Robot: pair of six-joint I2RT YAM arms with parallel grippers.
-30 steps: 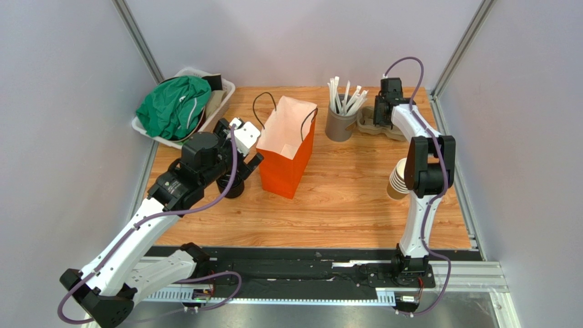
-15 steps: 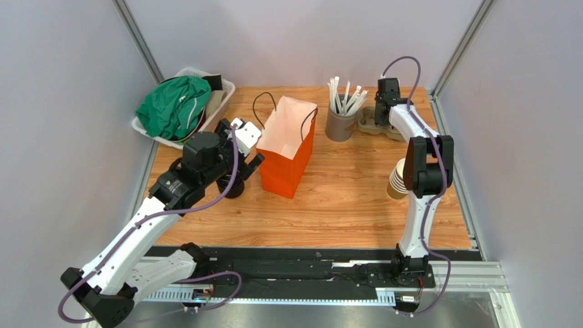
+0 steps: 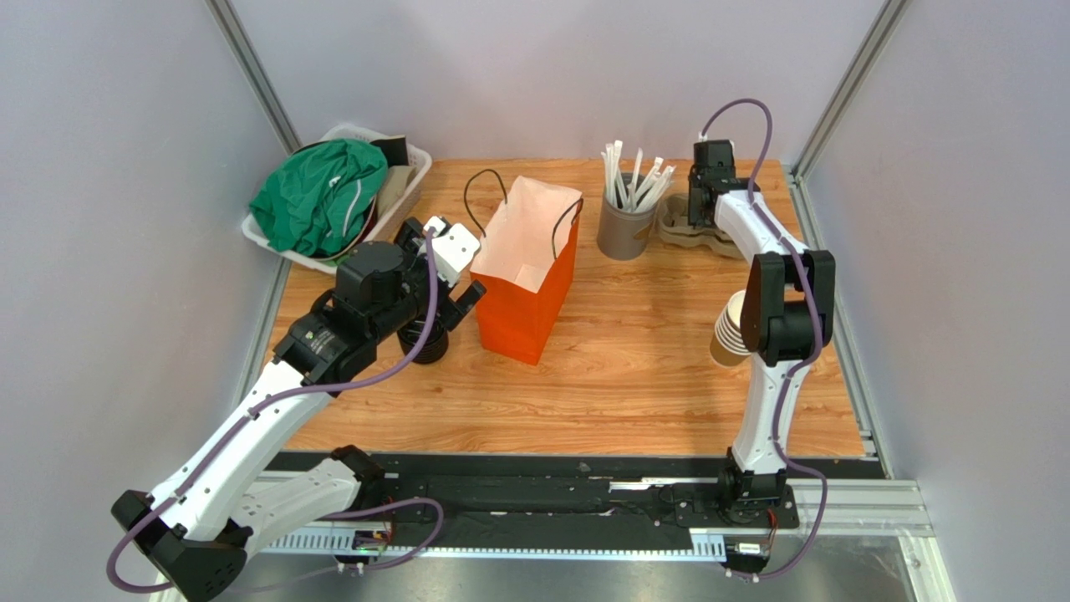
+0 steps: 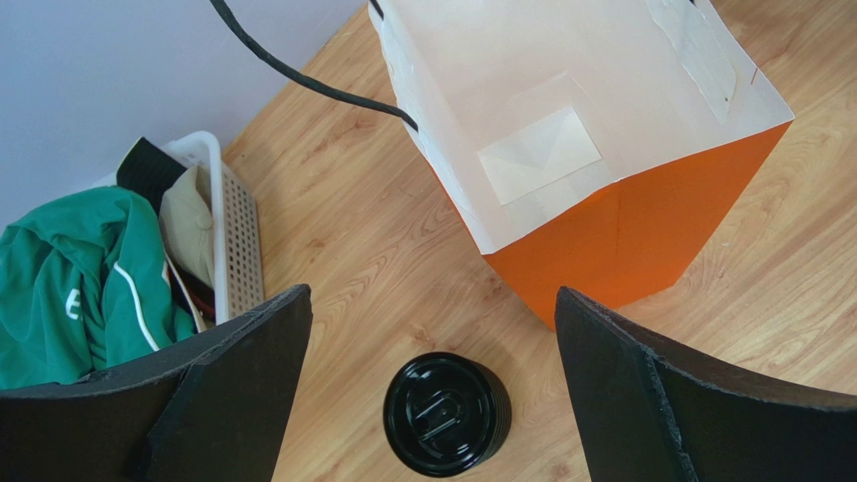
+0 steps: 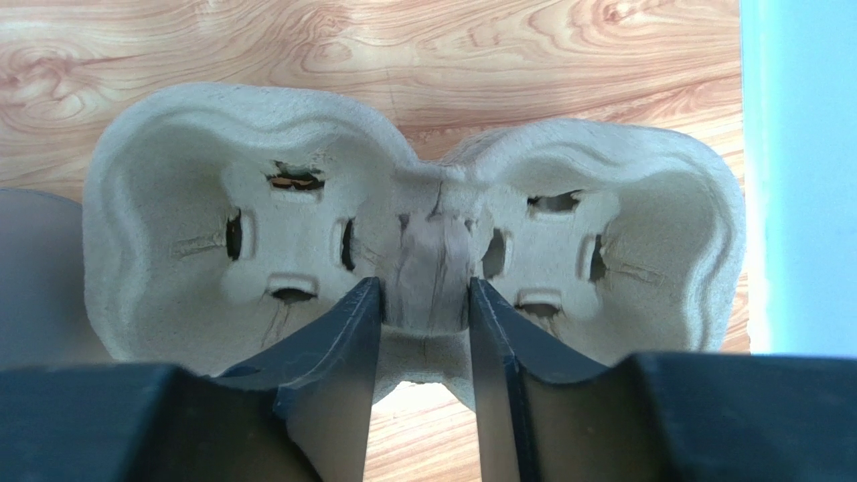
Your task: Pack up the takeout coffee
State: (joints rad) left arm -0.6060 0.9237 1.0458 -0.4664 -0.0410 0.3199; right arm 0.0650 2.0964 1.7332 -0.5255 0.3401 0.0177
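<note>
A round black lid (image 4: 446, 413) lies on the wood below my left gripper (image 4: 433, 301), whose jaws stand wide open on either side above it without touching. What is under the lid looks black and ribbed; no tan cup of the takeout coffee shows beneath it. In the top view the lid (image 3: 425, 344) is a dark shape just left of the orange bag (image 3: 528, 270). At the back right, my right gripper (image 5: 424, 291) is shut on the middle ridge of a pulp cup carrier (image 5: 181, 231), a finger in each cup well.
The orange paper bag (image 4: 624, 231) stands open, white inside, with black cord handles. A grey cup of white straws (image 3: 624, 223) stands beside the carrier (image 3: 672, 223). A stack of tan cups (image 3: 729, 330) sits by the right arm. A white basket (image 3: 415, 163) with green cloth is at back left.
The right wrist has stayed in place at the carrier, and its jaws have worked a little on the ridge. The left arm has stayed still.
</note>
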